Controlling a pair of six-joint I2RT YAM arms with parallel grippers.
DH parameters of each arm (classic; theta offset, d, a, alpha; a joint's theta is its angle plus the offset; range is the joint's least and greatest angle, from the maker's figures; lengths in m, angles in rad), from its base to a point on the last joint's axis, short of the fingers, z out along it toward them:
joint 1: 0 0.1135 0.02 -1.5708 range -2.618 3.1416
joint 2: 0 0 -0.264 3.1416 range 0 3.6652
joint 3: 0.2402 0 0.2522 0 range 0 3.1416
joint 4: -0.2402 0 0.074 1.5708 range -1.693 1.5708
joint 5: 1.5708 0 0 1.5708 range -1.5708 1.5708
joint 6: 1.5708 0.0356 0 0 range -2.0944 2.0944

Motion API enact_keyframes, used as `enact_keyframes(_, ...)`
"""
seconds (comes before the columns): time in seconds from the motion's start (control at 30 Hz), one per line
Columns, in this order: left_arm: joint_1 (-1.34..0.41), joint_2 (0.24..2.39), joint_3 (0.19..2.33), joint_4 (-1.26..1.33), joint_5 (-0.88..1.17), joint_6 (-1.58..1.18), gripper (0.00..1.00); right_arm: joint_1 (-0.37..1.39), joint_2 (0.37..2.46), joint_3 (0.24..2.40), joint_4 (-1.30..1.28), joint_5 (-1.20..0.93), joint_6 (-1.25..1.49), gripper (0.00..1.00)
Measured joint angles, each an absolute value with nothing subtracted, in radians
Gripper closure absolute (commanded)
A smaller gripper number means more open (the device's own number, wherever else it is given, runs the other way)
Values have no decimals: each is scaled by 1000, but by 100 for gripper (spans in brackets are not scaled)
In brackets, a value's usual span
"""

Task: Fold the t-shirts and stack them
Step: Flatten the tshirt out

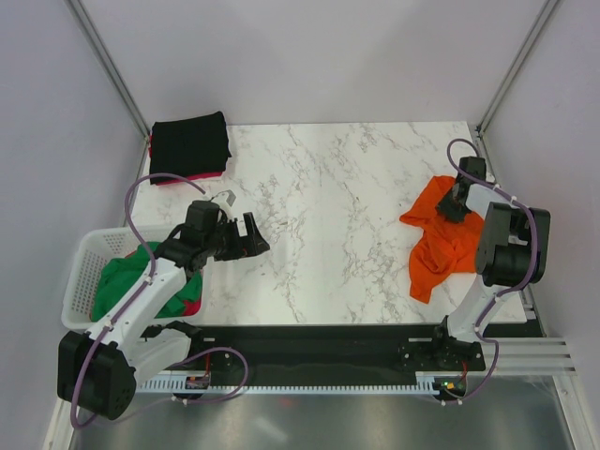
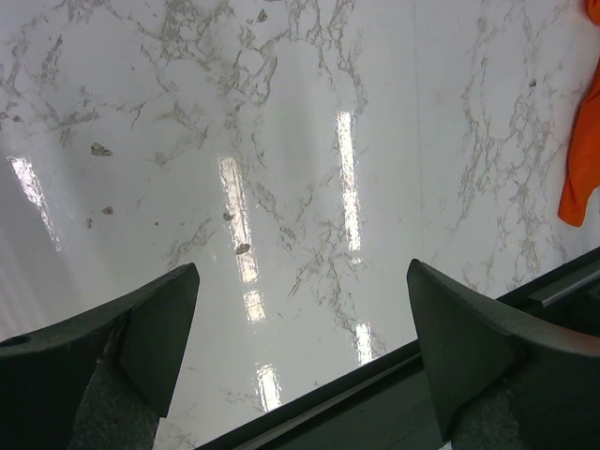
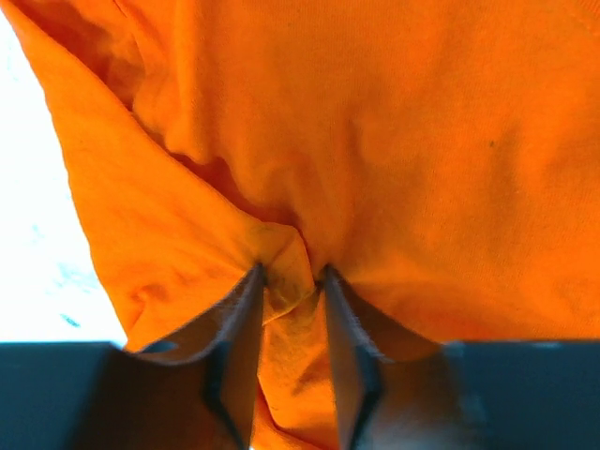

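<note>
A bright orange t-shirt lies crumpled at the right side of the marble table; it fills the right wrist view. My right gripper is opening at a fold of the orange t-shirt near its upper edge. A folded black t-shirt lies on a pink-red one at the table's far left corner. A green t-shirt lies in the basket over a pink-red one. My left gripper is open and empty above the bare table, left of centre.
A white lattice basket stands at the left edge beside the left arm. A black rail runs along the near table edge and shows in the left wrist view. Grey walls enclose the table on three sides.
</note>
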State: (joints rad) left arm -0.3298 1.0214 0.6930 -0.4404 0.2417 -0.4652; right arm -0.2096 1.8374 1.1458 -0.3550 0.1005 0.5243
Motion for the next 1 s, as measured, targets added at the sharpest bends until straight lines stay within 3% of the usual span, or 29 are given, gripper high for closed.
enact_keyframes(0.47, -330, 1026, 693, -441, 242, -465, 0, -208, 1830, 1185, -402, 139, 515, 65)
enact_keyframes(0.9, -330, 1030, 693, -441, 245, -464, 0, -208, 1830, 1218, -408, 138, 501, 99)
enact_keyframes(1.0, -330, 1030, 693, -441, 245, -464, 0, -208, 1830, 1218, -407, 136, 500, 100)
